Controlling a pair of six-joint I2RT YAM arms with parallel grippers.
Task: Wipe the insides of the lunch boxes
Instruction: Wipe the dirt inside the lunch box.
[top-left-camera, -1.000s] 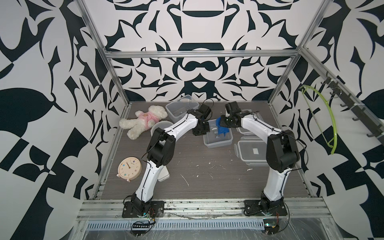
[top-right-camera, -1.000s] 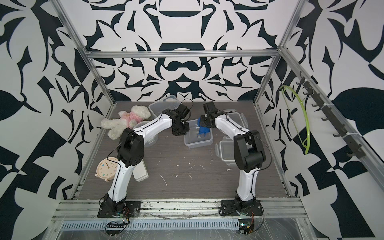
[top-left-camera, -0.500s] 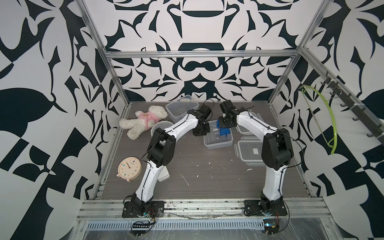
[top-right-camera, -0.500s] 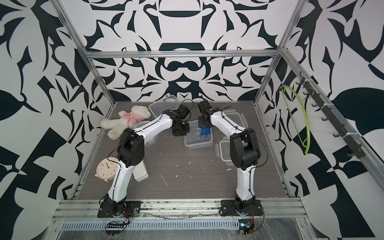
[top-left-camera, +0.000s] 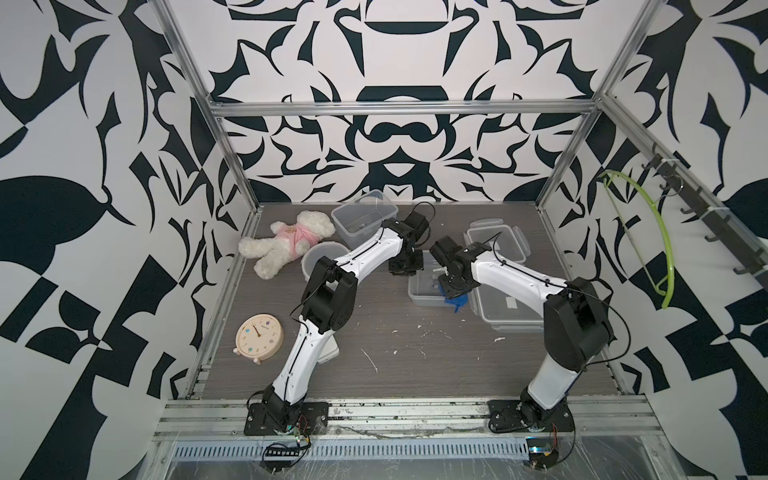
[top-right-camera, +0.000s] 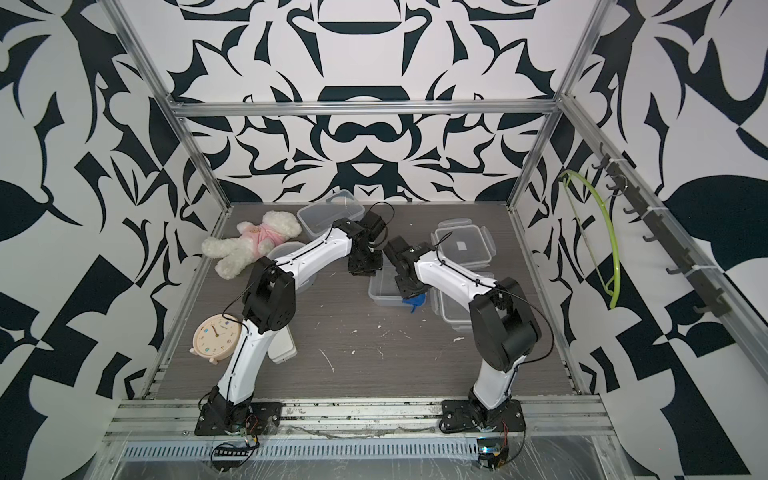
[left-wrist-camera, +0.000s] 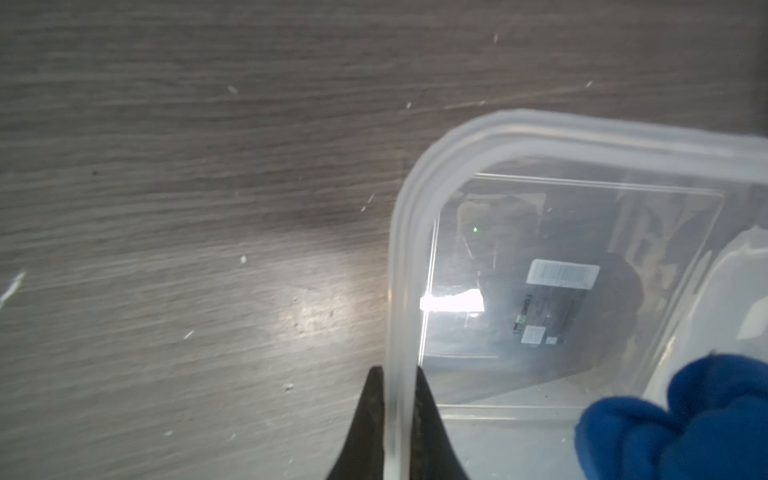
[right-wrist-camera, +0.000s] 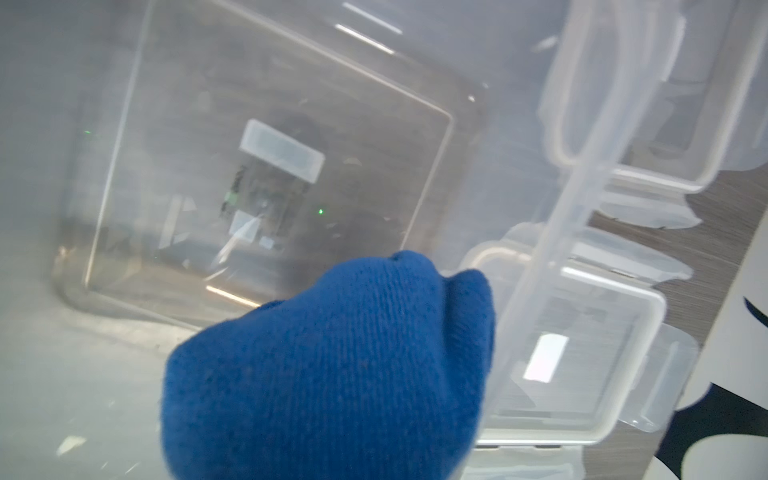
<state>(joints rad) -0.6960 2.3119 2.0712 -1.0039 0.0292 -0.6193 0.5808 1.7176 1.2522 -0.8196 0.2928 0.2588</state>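
Lunch box (top-left-camera: 419, 297) sitting open just right of centre in both top views. Left gripper (left-wrist-camera: 398, 371) clamping box rim, one finger inside wall, one outside: only left wrist view showing this pinch, top views hiding it under wrist. Right gripper (top-left-camera: 454, 292) reaching into box, gripping blue cloth (right-wrist-camera: 332, 365); right wrist view showing cloth covering fingers, sticker (right-wrist-camera: 282, 156) showing through clear base, lids (right-wrist-camera: 615, 353) lying beside box, outside its wall

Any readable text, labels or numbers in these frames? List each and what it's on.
Nothing can be read.
Label on the floor of the lunch box: barcode and print, blurred.
Clock dial: marks too small.
Sticker on the far lid: looks plain white.
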